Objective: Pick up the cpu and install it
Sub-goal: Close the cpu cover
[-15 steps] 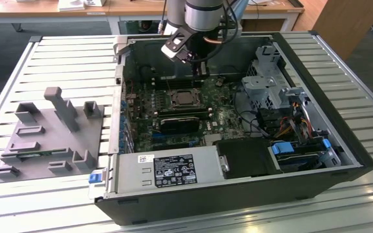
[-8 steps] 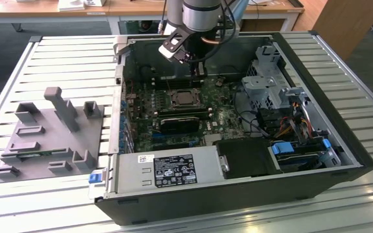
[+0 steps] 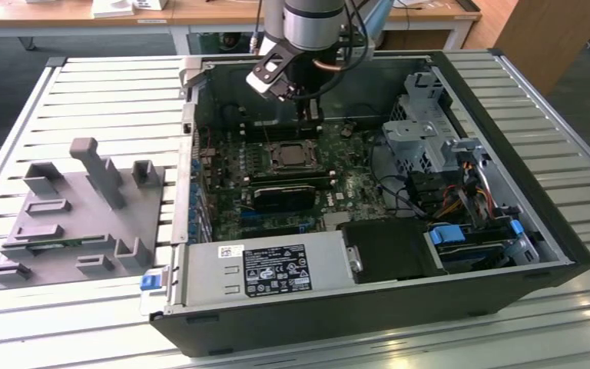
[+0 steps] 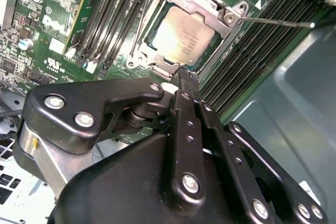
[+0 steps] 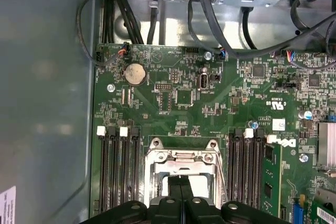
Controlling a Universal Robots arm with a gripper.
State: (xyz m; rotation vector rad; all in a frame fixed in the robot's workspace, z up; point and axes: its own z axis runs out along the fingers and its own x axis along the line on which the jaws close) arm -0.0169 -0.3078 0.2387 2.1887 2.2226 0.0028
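The cpu [image 4: 184, 34] lies flat in its socket [image 4: 232, 13] on the green board [image 4: 52, 22], inside the open computer case [image 3: 377, 319]. The gripper [image 4: 185, 75] hangs just above one edge of the socket. Its two fingers are pressed together with nothing between them. The chip looks in place to me, so the job now needs care: go slow and straight, and don't bump the chip or the long black slots [image 4: 115, 14] beside it.
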